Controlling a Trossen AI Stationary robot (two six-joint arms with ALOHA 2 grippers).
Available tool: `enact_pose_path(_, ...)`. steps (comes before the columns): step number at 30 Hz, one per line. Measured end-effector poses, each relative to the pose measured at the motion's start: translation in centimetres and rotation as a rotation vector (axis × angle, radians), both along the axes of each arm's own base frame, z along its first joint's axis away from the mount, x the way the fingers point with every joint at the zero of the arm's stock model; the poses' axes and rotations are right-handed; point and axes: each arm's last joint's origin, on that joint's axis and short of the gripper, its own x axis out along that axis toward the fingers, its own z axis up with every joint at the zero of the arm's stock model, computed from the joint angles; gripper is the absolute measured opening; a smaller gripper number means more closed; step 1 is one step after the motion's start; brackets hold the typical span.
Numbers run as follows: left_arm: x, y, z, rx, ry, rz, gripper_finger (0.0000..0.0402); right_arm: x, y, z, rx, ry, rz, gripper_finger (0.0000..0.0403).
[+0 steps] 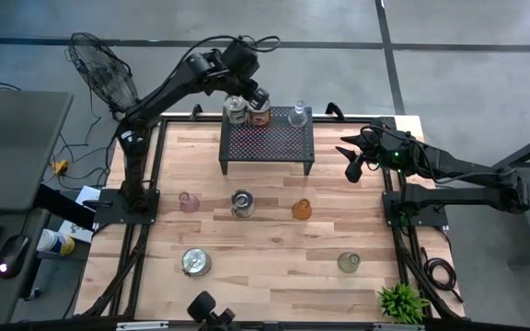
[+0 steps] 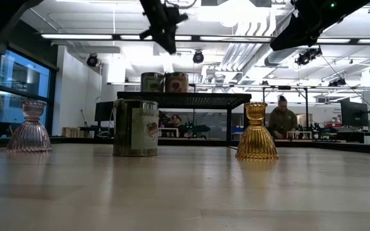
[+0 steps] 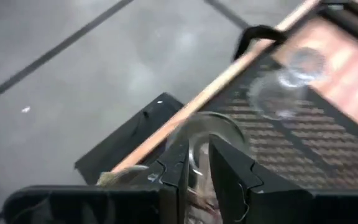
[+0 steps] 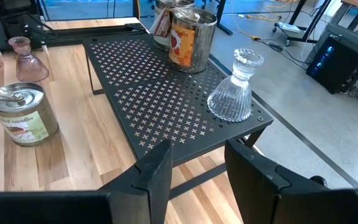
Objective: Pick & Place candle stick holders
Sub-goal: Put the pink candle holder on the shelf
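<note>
Two tin holders [image 1: 236, 110] [image 1: 259, 112] and a clear glass holder [image 1: 297, 116] stand on the black perforated stand [image 1: 267, 147]. On the table stand a pink glass holder [image 1: 189, 202], a silvery tin [image 1: 242, 203], an amber holder [image 1: 302, 210], another tin [image 1: 195, 262] and a greenish glass holder [image 1: 349, 262]. My left gripper [image 1: 251, 95] hangs over the two tins on the stand. In the low view it [image 2: 167, 42] is clear above them, its fingers a little apart [image 3: 197, 168]. My right gripper [image 4: 194, 165] is open and empty, off the stand's right end [image 1: 352, 158].
A green potted plant [image 1: 401, 302] stands at the near right corner. A fan [image 1: 99, 69] stands beyond the far left corner. People [image 2: 281, 119] are at benches in the room behind. Bare wood lies between the stand and the row of holders.
</note>
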Motion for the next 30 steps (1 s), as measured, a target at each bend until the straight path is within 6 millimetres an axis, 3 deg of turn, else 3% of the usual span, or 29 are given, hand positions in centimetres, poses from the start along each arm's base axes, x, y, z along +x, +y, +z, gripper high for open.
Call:
enact_pose_path(7,-2.6,-2.3,2.3,0.027,0.047,-0.12,0.0058,0.0,0.0,0.0,0.0,0.0,0.0,0.0139)
enact_pose_path(15,-5.5,-4.4,5.1,0.043,-0.025,-0.223,0.0058,0.0,0.0,0.0,0.0,0.0,0.0,0.0139)
enact_pose_path(21,-6.0,-5.4,5.4,-0.009,-0.044,-0.294,0.0058,0.0,0.0,0.0,0.0,0.0,0.0,0.0139)
enact_pose_path(30,-5.2,-9.3,5.8,0.0,-0.026,-0.398,0.0058,0.0,0.0,0.0,0.0,0.0,0.0,0.0139)
